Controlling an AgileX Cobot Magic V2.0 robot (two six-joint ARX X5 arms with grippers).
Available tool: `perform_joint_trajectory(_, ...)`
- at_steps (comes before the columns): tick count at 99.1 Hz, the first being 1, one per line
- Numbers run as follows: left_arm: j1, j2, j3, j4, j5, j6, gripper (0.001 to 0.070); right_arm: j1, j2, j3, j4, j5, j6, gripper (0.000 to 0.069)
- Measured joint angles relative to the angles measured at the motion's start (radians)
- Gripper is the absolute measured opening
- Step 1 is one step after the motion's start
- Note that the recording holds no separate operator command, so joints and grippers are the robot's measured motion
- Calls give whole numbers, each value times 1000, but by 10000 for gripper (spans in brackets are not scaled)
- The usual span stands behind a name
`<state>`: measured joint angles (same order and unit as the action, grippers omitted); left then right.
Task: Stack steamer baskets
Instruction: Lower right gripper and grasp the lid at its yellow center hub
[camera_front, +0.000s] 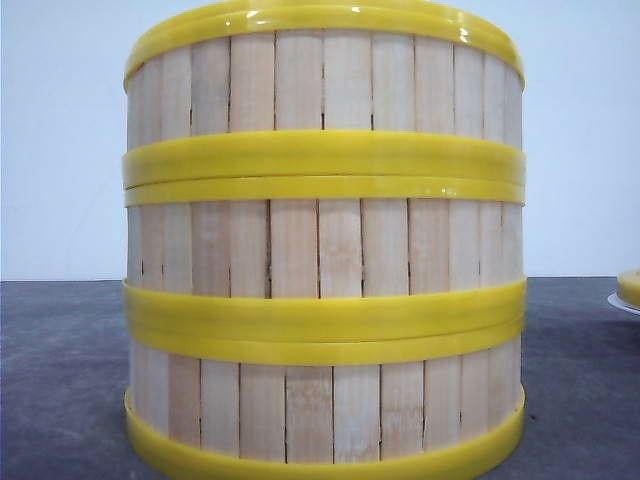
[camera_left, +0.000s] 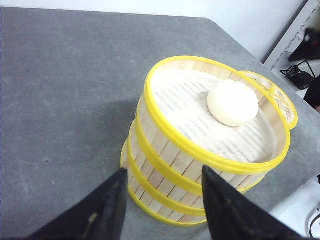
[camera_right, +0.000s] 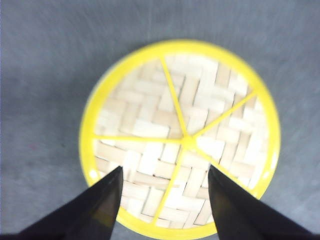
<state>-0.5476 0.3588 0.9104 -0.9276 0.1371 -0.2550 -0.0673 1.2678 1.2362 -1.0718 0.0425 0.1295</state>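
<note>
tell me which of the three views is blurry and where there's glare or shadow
Right wrist view: soft and blurred overall, the woven lid smeared. Front view: sharp, glare streaks on the top rim of the steamer baskets. Left wrist view: mostly crisp, the stack casting a shadow on the table away from the left gripper.

Bright even light, glossy glare on the top rim of the stacked steamer baskets (camera_front: 322, 240), soft shadow on the bench (camera_left: 75, 100) beside them, right wrist view blurred, woven lid (camera_right: 180, 137) washed out
</note>
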Motion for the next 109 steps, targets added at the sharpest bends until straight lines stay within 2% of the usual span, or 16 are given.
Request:
perform_joint_trajectory(19,0,0,0,-5,0,0,275,-49,5,-190,115,-16,-2,327)
perform_joint_trajectory(33,0,0,0,-8,0,0,275,-74,5,-257,193,-16,-2,327)
perform_joint_trajectory(61,0,0,0,-9,0,0,275,-84,10,-262,280,-16,-1,270)
perform_joint_trajectory(84,0,0,0,-10,1,0,275,-84,89,-262,294,-16,-1,265)
perform_joint_trajectory(109,0,0,0,-11,23,0,275,-84,103,-262,321,-17,-2,263)
